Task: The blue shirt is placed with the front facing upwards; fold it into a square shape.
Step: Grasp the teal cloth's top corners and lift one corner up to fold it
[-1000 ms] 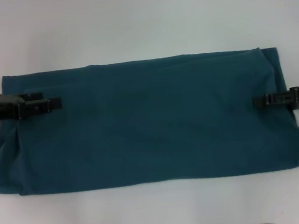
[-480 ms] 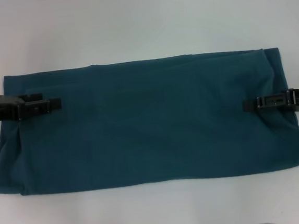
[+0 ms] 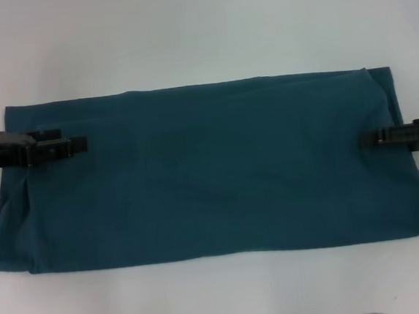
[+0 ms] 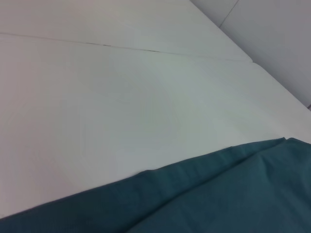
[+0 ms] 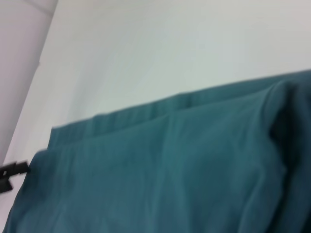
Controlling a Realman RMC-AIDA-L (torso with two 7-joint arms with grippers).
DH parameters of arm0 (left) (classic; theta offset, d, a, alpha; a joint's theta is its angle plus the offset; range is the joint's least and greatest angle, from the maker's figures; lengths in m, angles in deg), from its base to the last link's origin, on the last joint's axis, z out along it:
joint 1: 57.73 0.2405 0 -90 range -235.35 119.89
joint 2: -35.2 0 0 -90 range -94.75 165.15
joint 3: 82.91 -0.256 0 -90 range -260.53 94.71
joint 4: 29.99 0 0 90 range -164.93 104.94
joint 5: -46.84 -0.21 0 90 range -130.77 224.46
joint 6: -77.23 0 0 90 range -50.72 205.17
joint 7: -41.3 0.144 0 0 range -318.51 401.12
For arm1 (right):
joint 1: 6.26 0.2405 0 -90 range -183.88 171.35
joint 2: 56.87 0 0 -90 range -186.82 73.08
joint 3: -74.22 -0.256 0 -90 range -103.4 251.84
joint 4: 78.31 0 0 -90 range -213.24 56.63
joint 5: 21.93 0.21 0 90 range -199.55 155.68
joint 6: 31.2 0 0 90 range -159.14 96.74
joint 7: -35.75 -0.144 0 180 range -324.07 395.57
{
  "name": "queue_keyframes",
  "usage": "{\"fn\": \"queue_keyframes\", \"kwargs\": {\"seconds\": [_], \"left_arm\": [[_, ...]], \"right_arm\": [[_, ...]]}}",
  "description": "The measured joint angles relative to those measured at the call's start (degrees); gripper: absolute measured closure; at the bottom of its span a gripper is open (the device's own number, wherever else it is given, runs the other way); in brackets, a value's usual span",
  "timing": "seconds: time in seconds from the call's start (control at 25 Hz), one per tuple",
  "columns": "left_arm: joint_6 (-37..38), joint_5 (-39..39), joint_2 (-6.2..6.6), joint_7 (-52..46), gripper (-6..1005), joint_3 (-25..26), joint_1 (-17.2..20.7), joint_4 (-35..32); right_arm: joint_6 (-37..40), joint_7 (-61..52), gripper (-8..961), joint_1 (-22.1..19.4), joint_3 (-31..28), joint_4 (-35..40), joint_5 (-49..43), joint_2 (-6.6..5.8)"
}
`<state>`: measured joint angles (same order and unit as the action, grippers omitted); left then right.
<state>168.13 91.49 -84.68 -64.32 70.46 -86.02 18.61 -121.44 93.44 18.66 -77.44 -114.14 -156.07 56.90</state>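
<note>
**Folded teal shirt between two grippers**

Left gripper [image 3: 76,145] is open; cannot tell whether right gripper [image 3: 373,137] is open or closed; both lie flat over opposite short edges. Stretched between them on white table [image 3: 199,33]: large dark teal-blue cotton shirt [image 3: 211,171], folded into a long rectangle, plain side up, letters and collar hidden, soft creases near right gripper.
</note>
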Motion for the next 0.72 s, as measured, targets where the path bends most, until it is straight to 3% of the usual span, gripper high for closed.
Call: {"fn": "queue_keyframes", "kwargs": {"seconds": [0.32,0.72], "left_arm": [[-0.03,0.00,0.12,0.14,275,0.20,-0.11,0.00],[-0.49,0.01,-0.18,0.74,275,-0.08,-0.19,0.00]], "right_arm": [[-4.87,1.73,163,-1.20,-7.18,-4.02,0.29,-0.87],[-6.12,0.46,164,-1.81,-8.25,-6.25,0.80,-1.84]]}}
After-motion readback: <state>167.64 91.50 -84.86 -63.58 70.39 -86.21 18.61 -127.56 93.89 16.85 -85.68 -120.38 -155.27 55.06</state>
